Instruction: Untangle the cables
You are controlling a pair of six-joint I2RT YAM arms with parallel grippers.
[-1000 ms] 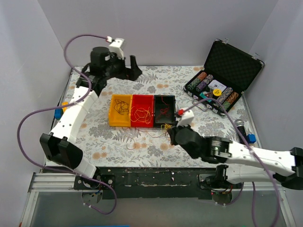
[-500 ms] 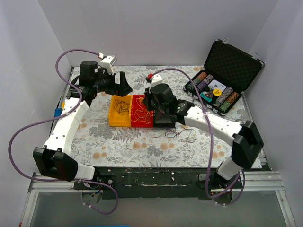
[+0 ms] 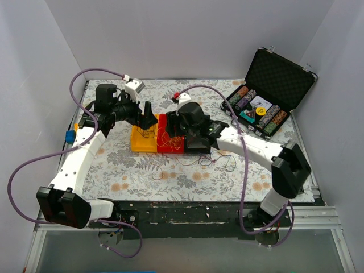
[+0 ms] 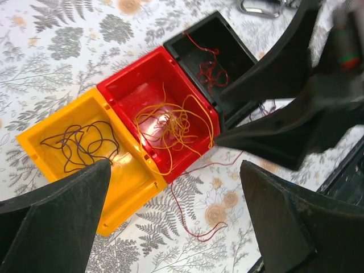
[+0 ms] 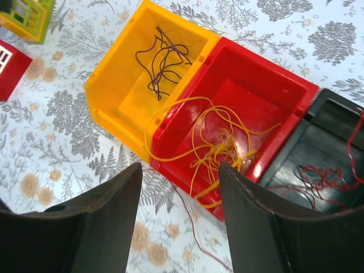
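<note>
Both grippers hang over the row of three bins that sits mid-worktop, a bit toward the far edge. The right gripper (image 5: 180, 168) is the one that matters. Its jaws are spread wide, and the orange-yellow clump (image 5: 219, 149) in the red bin (image 5: 256, 85) lies just ahead of the gap between them, so we're basically lined up on it already. The clump has no real long axis, it's just a scribble, but a couple of loops spill over the bin wall on the yellow bin (image 5: 128, 99) side. The left gripper (image 4: 175, 166) is wide open too, over the yellow/red border, with the dark purple wire (image 4: 85, 147) lying toward the left edge from it. The red wire (image 4: 209, 71) is in the black bin (image 4: 196, 54), and one red strand (image 4: 183, 215) trails out onto the worktop toward the near edge. We reckon the right arm has the shorter drop to the orange clump.
</note>
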